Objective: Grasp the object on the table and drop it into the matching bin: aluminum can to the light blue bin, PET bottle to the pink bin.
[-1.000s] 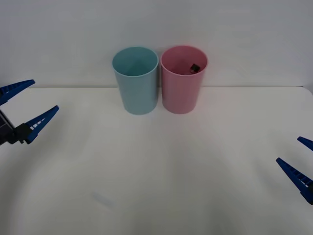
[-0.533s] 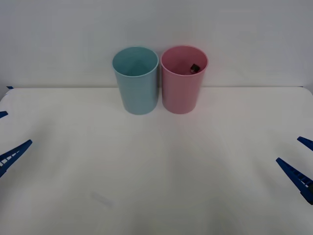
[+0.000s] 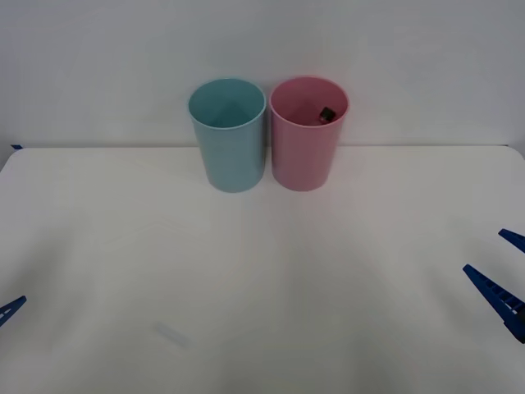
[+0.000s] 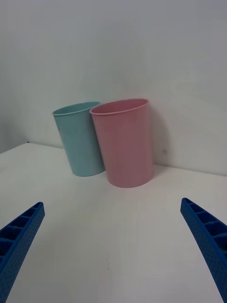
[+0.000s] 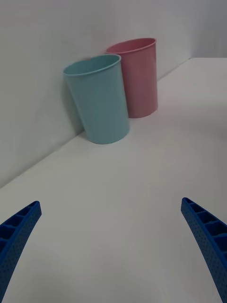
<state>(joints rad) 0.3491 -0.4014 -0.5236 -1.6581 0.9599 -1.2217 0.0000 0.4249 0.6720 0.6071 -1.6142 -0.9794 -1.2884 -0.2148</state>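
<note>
The pink bin [image 3: 308,135] stands at the far edge of the table [image 3: 262,287], touching the light blue bin [image 3: 230,135] on its left. Inside the pink bin, the black cap of the PET bottle [image 3: 326,114] shows just below the rim; the remainder of the bottle is hidden by the wall. My left gripper [image 5: 110,203] is open and holds nothing; one finger [image 3: 11,309] shows at the near left edge of the table. At the near right edge, my right gripper [image 3: 486,251] is open with nothing between its fingers. The wrist views show the pink bin [image 4: 125,144] [image 5: 137,78] and light blue bin [image 4: 80,139] [image 5: 99,99] far off.
A plain white wall rises right behind the bins. A faint small mark [image 3: 171,333] lies on the tabletop at the near left.
My left gripper has drawn back and down along the left edge, from beside the table's middle to the near corner. The right gripper and both bins have not moved.
</note>
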